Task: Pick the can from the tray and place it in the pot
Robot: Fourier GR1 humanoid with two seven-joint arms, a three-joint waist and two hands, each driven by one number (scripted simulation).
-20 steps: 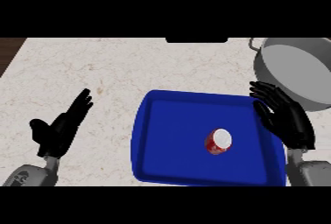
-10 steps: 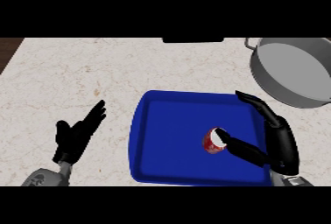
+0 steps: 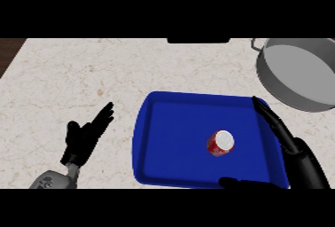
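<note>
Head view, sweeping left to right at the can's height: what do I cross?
Left hand → blue tray → can, on the tray → right hand at the tray's right edge. The pot lies farther back at upper right, off that line.

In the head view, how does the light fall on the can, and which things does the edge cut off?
Head view: the can shows a bright white top and darker red side, no clear shadow on the blue tray; the right edge cuts the pot, the lower right corner the right hand.
</note>
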